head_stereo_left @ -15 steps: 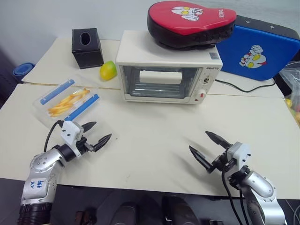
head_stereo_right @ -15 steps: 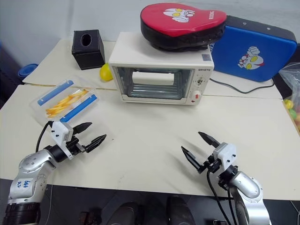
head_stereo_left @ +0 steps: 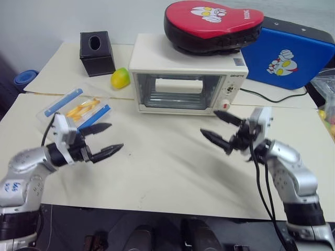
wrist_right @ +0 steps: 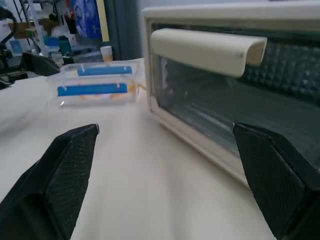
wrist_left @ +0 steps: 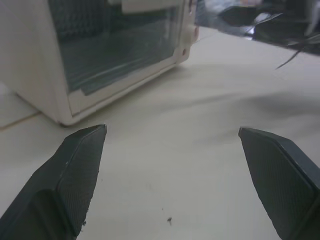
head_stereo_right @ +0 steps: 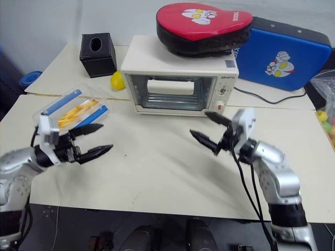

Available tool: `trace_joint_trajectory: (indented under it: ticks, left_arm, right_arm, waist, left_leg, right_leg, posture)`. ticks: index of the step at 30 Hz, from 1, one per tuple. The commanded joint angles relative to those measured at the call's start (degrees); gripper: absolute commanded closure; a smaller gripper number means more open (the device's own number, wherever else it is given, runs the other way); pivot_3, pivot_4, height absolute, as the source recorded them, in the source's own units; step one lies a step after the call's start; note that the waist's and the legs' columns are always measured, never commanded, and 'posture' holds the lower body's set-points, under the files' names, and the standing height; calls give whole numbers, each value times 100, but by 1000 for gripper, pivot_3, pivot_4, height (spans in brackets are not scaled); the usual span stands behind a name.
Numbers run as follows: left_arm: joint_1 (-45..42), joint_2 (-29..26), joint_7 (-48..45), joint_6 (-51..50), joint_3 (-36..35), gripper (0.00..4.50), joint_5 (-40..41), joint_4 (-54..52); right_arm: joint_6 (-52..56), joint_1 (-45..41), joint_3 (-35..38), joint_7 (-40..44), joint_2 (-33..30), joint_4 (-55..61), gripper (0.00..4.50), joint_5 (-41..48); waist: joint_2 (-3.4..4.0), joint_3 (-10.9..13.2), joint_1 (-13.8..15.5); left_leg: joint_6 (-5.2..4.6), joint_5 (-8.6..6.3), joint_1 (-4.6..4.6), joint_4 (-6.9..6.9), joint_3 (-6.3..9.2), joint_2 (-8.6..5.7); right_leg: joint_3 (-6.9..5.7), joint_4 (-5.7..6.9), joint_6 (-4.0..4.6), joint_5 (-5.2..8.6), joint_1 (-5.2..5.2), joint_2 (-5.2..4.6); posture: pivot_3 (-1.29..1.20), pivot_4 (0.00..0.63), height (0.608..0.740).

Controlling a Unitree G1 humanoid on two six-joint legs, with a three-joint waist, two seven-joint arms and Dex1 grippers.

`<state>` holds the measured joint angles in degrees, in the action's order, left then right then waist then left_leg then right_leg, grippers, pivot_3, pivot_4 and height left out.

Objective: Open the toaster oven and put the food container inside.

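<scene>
- Step in hand, as I read it: the approach to opening the door. The toaster oven is sitting upper centre of the frame, glass door shut, white bar handle running across the top of the door.
- Right claw is hovering right of centre, just in front of the oven's lower right corner near the knob panel, fingers spread wide, holding nothing. It is not touching the oven.
- In the right wrist view the handle is lying up and ahead of the wide-open fingers, so the claw is pointing at the door from close by.
- Left claw is hanging at left of frame, fingers also wide and empty, aiming toward centre.
- Food container is lying on the table at left, just above and behind the left claw, lid on, fries visible inside. Looks apart from the claw; cannot confirm contact either way.
- Next move, my call: the right claw needs to be rising and shifting left to get its fingers around the handle, then closing and pulling down and out.
- Container pickup is waiting on the open door; left claw is placed well for it.
- Clutter not in play: black tissue box and a green-yellow fruit upper left, red pad on the oven top.
</scene>
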<state>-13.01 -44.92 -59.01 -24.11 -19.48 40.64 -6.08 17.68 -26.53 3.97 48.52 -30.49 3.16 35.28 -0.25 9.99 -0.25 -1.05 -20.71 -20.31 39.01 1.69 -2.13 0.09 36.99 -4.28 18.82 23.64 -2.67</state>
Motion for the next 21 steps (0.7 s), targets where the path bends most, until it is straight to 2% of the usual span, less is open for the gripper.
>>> trace_joint_trajectory:
  ticks: [1, 6, 12, 16, 21]
  left_arm:
    - [-292, -175, -158, -554, -245, 0, 586, 19]
    - [-522, -158, -87, -810, -287, 0, 777, -133]
    - [-430, 16, 174, -881, -395, 0, 872, -379]
    - [-376, 37, 259, -987, -402, 0, 915, -434]
    - [-408, 29, 467, -1185, -400, 0, 990, -463]
  right_arm:
    - [110, -676, -50, 129, 170, -749, 63, -105]
    - [-118, -1450, -197, 488, 437, -1671, 63, -418]
    - [-234, -1630, -127, 613, 761, -1554, 63, -412]
    - [-205, -1521, -193, 773, 798, -1240, 63, -405]
    - [-531, -857, -638, 1418, 448, -628, 63, -780]
  waist:
    - [0, 0, 1]
    - [0, 0, -11]
    - [0, 0, -30]
    - [1, 1, -51]
    - [1, 1, -54]
  left_leg:
    - [-1, -1, -3, 0, 1, 0]
    - [-10, -6, -22, 2, 7, -1]
    - [-10, -7, -26, 6, 9, -1]
    - [-5, -4, -27, 15, 8, -2]
    - [-1, -2, -27, 8, 13, -1]
  right_leg:
    - [-2, -3, 0, 0, 2, 0]
    - [-12, 8, -3, -1, 10, 0]
    - [-16, 9, -4, -2, 13, -1]
    - [-14, 9, -4, -2, 12, -1]
    - [-16, 14, -4, -2, 14, 0]
  posture:
    - [0, 150, 740]
    - [0, 150, 740]
    - [0, 150, 740]
    - [0, 150, 740]
    - [0, 150, 740]
